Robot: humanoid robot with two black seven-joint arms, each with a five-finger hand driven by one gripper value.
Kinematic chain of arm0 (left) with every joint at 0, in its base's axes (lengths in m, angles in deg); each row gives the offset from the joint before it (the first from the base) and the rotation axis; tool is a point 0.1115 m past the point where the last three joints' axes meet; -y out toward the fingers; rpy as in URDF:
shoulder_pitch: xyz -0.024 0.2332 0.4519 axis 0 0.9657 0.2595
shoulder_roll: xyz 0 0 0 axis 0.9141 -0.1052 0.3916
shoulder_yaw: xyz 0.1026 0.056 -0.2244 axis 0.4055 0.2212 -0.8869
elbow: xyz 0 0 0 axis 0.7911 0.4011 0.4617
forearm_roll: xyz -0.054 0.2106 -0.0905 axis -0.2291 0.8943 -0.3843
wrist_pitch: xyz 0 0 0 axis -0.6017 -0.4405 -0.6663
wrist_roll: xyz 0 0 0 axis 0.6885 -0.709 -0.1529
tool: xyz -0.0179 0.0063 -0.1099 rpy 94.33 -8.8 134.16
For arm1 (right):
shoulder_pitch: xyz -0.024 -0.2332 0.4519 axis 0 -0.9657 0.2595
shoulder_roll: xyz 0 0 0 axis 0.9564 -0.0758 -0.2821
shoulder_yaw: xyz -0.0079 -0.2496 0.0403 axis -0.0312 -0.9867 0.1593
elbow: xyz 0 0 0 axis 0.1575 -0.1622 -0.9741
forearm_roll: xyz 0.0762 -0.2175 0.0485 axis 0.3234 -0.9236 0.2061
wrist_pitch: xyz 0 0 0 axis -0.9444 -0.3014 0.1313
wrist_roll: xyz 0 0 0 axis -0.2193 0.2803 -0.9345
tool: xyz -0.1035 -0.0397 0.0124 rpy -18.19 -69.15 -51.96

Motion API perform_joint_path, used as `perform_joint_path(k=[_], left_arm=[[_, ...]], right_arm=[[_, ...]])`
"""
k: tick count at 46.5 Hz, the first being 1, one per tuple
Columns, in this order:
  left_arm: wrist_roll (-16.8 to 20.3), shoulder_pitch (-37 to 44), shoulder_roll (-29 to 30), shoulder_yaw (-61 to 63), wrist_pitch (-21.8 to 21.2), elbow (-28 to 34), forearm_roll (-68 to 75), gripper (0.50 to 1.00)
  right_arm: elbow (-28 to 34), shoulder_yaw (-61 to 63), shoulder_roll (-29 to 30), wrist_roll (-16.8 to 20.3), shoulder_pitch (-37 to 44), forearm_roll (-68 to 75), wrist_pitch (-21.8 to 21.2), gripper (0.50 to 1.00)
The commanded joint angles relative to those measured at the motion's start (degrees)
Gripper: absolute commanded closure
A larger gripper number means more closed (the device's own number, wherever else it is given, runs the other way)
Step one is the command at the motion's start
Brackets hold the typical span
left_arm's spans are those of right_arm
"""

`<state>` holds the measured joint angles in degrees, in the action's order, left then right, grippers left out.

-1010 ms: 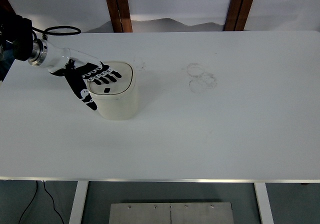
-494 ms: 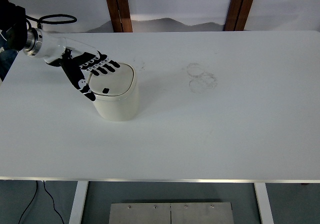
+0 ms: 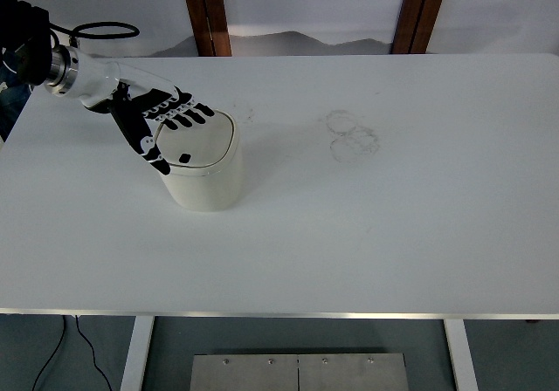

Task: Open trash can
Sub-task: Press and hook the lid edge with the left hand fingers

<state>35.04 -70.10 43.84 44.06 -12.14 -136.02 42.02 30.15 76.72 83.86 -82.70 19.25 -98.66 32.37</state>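
A small cream trash can point(image 3: 208, 174) with a rounded square lid point(image 3: 199, 145) stands on the white table point(image 3: 367, 225), left of centre. A small dark button point(image 3: 186, 157) shows on the lid. My left hand point(image 3: 166, 125), black and white, hovers flat over the lid's far left part with its fingers point(image 3: 194, 114) spread and its thumb hanging down along the can's left side. It holds nothing. The lid looks closed. The right arm does not show.
Faint ring marks point(image 3: 351, 134) stain the table to the right of the can. Two brown wooden posts point(image 3: 206, 11) stand behind the far edge. A black cable point(image 3: 105, 30) loops at the far left corner.
My left hand rose and shifted slightly toward the lid's far edge. The can has not moved.
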Motion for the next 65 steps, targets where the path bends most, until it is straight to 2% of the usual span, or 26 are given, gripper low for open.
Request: perform_joint_path(k=[1,65], left_arm=[[0.0,0.0,-0.1,0.0,0.0,0.0,0.0,0.5],[0.0,1.0,-1.8,1.5,0.0,-0.4,0.1,0.5]], right_arm=[[0.0,0.1,0.0,0.0,0.0,0.0,0.0,0.505],[0.0,0.0,0.0,0.0,0.1,0.0,0.0,0.505]])
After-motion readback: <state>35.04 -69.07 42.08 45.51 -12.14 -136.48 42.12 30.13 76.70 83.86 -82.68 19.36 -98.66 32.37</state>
